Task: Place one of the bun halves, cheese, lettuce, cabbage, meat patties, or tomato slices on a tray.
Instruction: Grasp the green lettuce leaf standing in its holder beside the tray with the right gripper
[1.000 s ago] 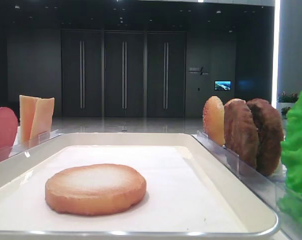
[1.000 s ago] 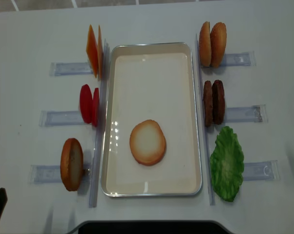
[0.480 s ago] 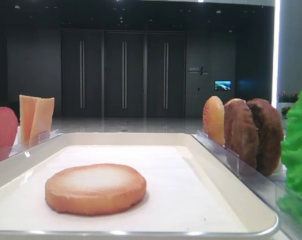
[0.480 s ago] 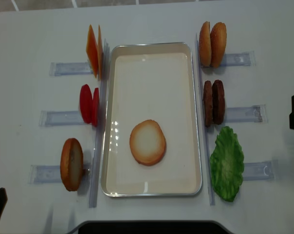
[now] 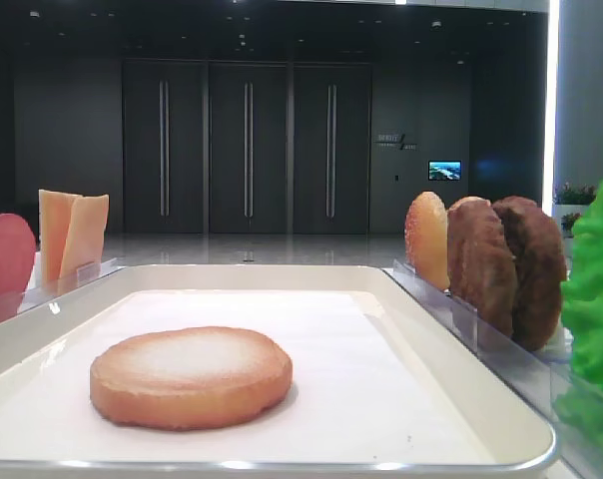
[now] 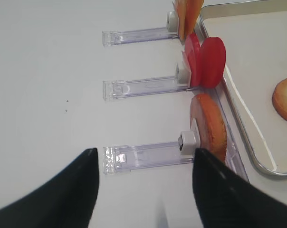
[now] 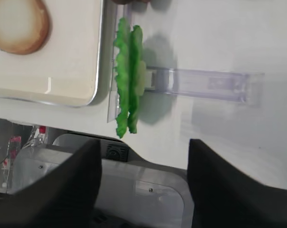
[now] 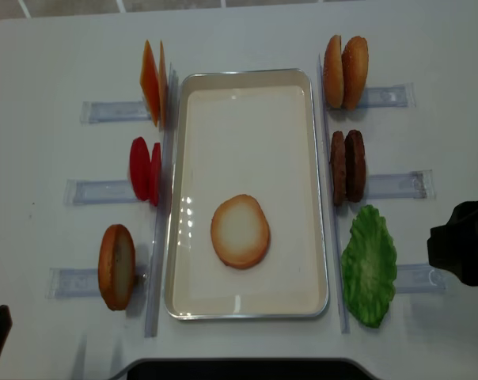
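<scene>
White tray (image 8: 247, 87) at tabletop centre already carries one bun half (image 8: 240, 230), flat face up, toward its near end. Lettuce (image 8: 369, 265) stands in its holder just off the tray's right edge. Right pincer (image 8: 460, 253) sits beyond it near the right edge, jaws wide, empty. Left pincer (image 6: 143, 190) wide, idle. Further layers pending.

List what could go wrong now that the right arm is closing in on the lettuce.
1. The lettuce stands on edge in a clear holder, two thin leaves together; the open right gripper might take both or nudge the holder.
2. The meat patties stand close beside it and could get knocked.
3. A floppy leaf may land off the bun half on the tray.
</scene>
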Tool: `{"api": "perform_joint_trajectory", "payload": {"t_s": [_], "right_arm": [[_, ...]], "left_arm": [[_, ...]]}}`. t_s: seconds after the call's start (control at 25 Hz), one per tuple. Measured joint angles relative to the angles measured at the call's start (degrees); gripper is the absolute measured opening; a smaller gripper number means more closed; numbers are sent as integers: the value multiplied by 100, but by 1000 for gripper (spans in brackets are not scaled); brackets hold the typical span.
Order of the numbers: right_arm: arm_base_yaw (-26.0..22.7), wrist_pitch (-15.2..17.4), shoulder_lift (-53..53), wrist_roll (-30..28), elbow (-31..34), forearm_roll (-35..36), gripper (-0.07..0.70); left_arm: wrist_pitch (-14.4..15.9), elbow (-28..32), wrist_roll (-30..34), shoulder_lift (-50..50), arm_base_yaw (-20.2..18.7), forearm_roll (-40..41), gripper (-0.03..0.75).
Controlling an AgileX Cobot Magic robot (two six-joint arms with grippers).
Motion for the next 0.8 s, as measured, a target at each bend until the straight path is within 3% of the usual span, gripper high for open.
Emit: {"api": "perform_joint_trajectory", "payload": {"t_s": [0.2, 0.56, 0.8], "right_arm": [[763, 0, 0, 539, 0, -466, 387], [831, 0, 75, 640, 0, -587, 446], [831, -61, 780, 480, 0, -551, 455]], "left_arm": [[0, 0, 0, 0, 0, 0, 471], [0, 0, 0, 0, 0, 0, 471], [0, 0, 0, 0, 0, 0, 471]]}}
